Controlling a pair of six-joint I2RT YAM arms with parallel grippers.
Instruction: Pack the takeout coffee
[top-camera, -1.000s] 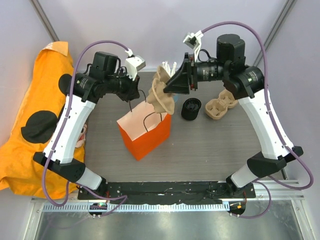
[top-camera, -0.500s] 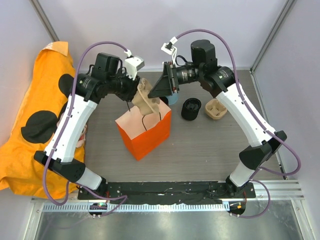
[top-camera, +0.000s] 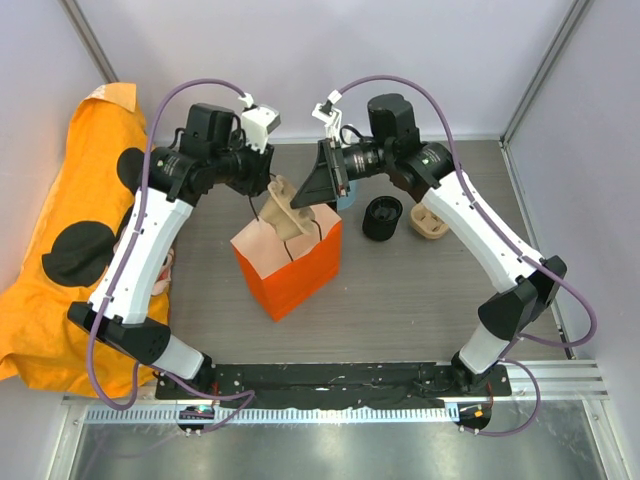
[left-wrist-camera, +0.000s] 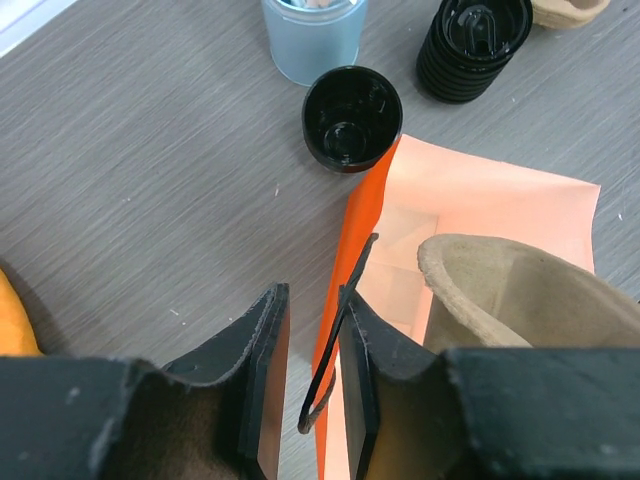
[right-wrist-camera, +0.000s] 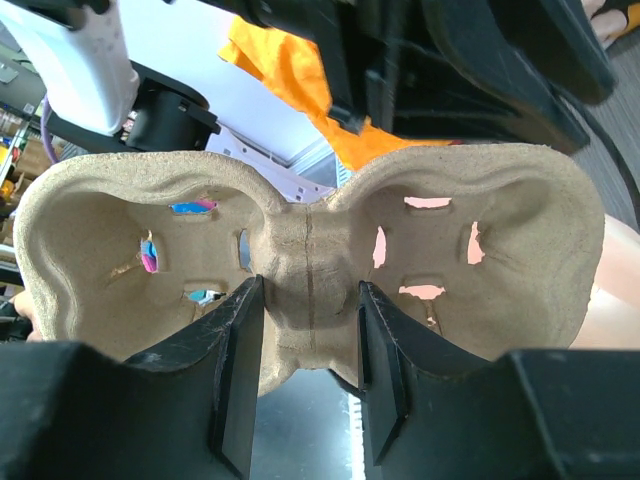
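An orange paper bag (top-camera: 290, 268) stands open mid-table. My right gripper (top-camera: 305, 197) is shut on the middle ridge of a brown pulp cup carrier (top-camera: 287, 208), which hangs on edge with its lower end in the bag's mouth. The right wrist view shows the carrier (right-wrist-camera: 480, 250) filling the frame, clamped by the right gripper (right-wrist-camera: 308, 290). My left gripper (left-wrist-camera: 310, 295) is open at the bag's (left-wrist-camera: 480, 205) left rim. The black handle loop (left-wrist-camera: 338, 315) lies loose between its fingers, against the right one. The carrier's rim (left-wrist-camera: 520, 285) shows just right of them.
A stack of black lids (top-camera: 382, 217) and a second pulp carrier (top-camera: 432, 222) lie right of the bag. A pale blue cup (left-wrist-camera: 312, 35) and a single black cup (left-wrist-camera: 352, 118) stand behind the bag. An orange cloth (top-camera: 70, 230) lies off the table's left edge.
The right arm carried the carrier left and lowered it into the bag's mouth. The left gripper's jaws have opened off the bag's handle.
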